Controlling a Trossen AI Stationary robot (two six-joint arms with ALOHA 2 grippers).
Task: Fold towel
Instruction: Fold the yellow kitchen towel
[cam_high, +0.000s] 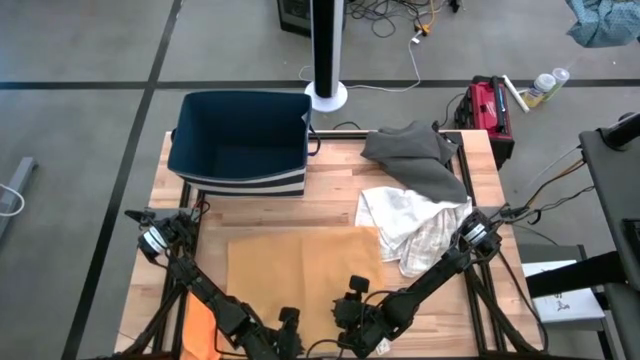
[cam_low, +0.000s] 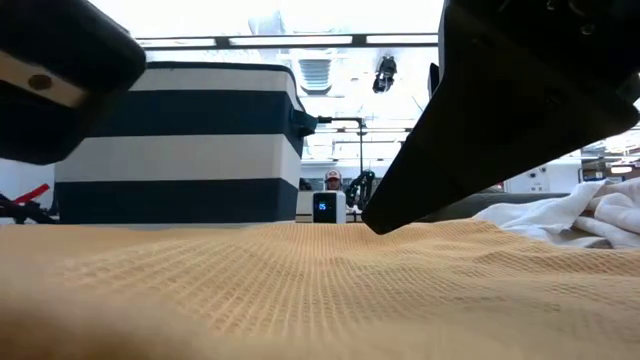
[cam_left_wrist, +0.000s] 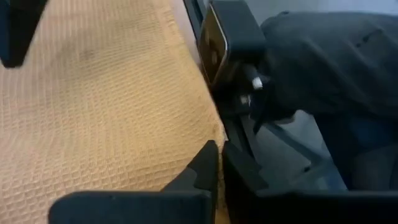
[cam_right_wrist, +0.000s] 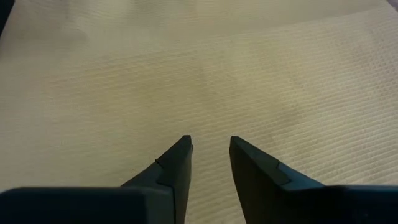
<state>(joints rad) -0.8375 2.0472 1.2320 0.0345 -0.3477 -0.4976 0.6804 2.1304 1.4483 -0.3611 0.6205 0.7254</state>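
Tan towel (cam_high: 300, 270) — waffle-weave, spread flat at lower centre of the high view. Left gripper (cam_left_wrist: 219, 163) — fingers together on the towel's near edge. Right gripper (cam_right_wrist: 210, 149) — fingers slightly apart, tips over the weave.

Tan towel (cam_high: 300, 265): cloth, waffle weave, matt, rough grid texture seen in wrist views. White towel (cam_high: 410, 225) near desk's right edge: crumpled cloth, faint check pattern. Grey cloth (cam_high: 415, 150) at far right corner: soft, matt. Desk (cam_high: 335, 185): light wood planks, smooth, grain visible. Striped bin (cam_high: 240, 140) at far left corner: fabric-like, matt. Right tool (cam_right_wrist: 210, 155): dark plastic look, matt, smooth.
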